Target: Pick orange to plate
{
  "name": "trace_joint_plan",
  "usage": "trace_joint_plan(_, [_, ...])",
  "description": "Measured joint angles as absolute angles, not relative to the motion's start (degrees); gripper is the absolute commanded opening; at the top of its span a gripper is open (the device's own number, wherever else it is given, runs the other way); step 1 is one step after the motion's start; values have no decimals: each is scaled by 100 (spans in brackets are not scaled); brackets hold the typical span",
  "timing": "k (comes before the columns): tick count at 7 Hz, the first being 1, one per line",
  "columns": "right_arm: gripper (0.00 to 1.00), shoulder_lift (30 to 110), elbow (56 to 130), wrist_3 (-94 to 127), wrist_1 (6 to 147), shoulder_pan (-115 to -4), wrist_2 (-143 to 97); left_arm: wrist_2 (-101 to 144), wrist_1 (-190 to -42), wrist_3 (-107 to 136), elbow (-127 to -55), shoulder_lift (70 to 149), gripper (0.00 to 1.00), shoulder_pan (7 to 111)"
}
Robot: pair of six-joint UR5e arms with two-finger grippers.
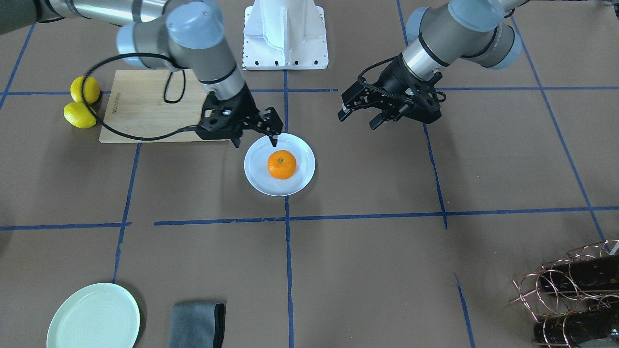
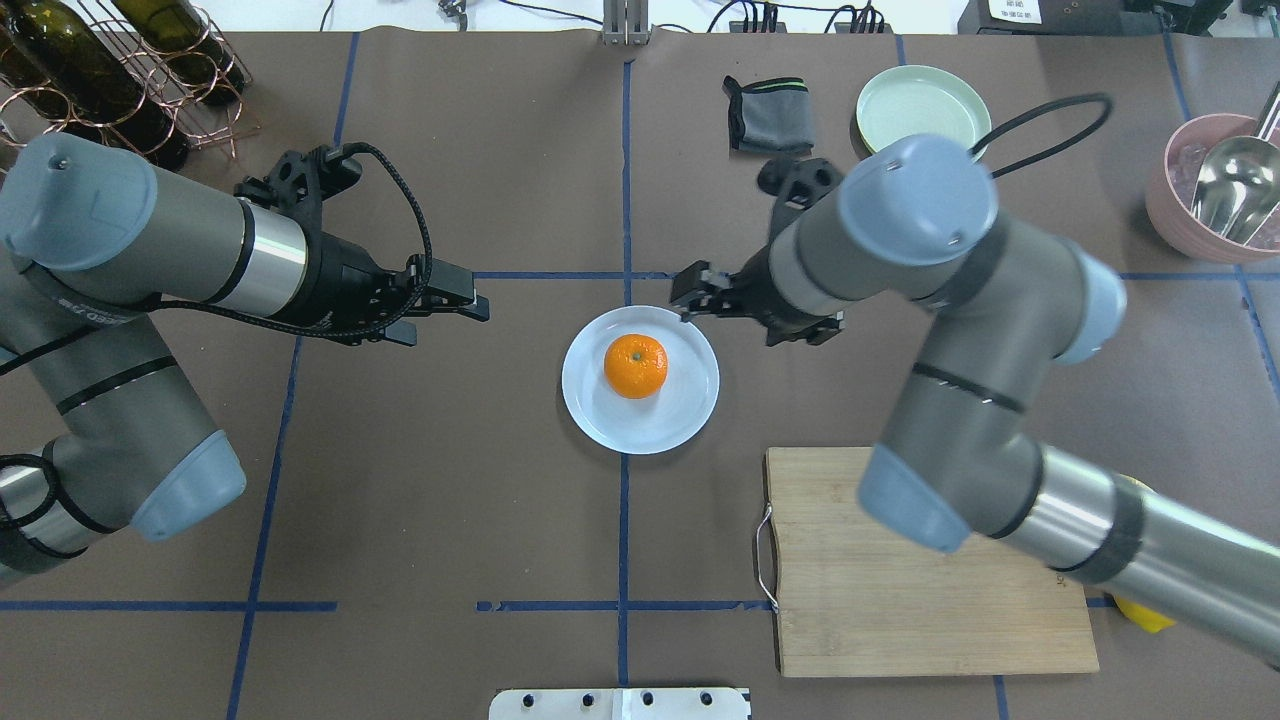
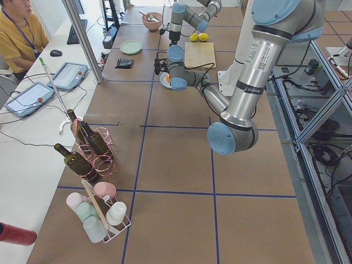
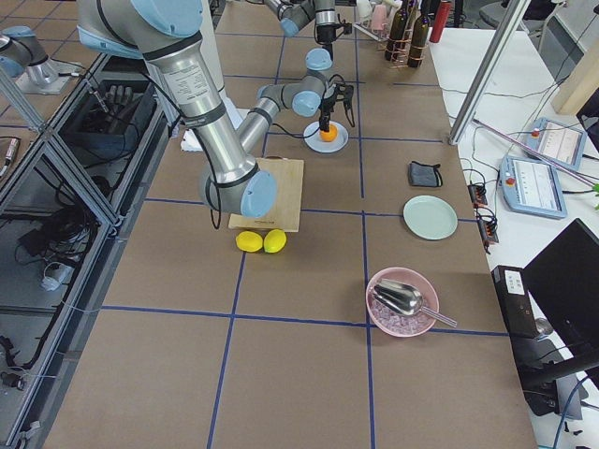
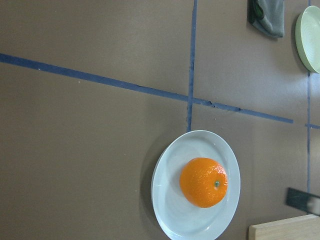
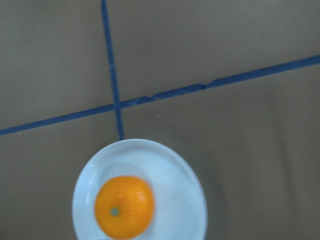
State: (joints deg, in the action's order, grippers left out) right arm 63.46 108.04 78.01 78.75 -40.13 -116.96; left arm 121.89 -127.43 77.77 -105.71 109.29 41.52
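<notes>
The orange (image 1: 282, 164) rests in the middle of the white plate (image 1: 302, 181) at the table's centre, free of both grippers. My right gripper (image 1: 255, 141) hovers open and empty beside it. One of its fingertips (image 1: 273, 140) is over the plate's rim on the cutting-board side. Further off on the plate's other side, my left gripper (image 1: 360, 120) hangs open and empty above bare table. Both wrist views look down on the orange (image 5: 203, 182) (image 6: 123, 206) sitting on the plate (image 5: 165, 200) (image 6: 187, 200); neither shows its own fingers.
A wooden cutting board (image 2: 920, 570) lies beside the plate under my right arm, with two lemons (image 1: 82, 102) at its far end. Along the operators' side are a mint-green plate (image 1: 94, 316), a grey cloth (image 1: 196, 324), a bottle rack (image 1: 575, 290) and a pink bowl with scoop (image 2: 1220, 195).
</notes>
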Motion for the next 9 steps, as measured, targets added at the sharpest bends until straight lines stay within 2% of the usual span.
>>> trace_joint_plan(2, [100, 7630, 11232, 5881, 7966, -5582, -13121, 12574, -12734, 6091, -10565, 10221, 99, 4724])
trace_joint_plan(4, [100, 8399, 10823, 3195, 8348, -7106, -13832, 13184, -12705, 3969, -10533, 9267, 99, 5941])
trace_joint_plan(6, [100, 8568, 10147, 583, 9230, -8278, -13933, 13546, -12106, 1444, -10360, 8678, 99, 7358])
trace_joint_plan(8, [100, 8563, 9840, -736, 9940, -8990, -13782, 13599, -10230, -866, -10364, 8697, 99, 8623])
trace_joint_plan(9, [100, 8566, 9812, -969, 10146, -9105, -13620, 13591, -9336, -1480, -10366, 8861, 99, 8930])
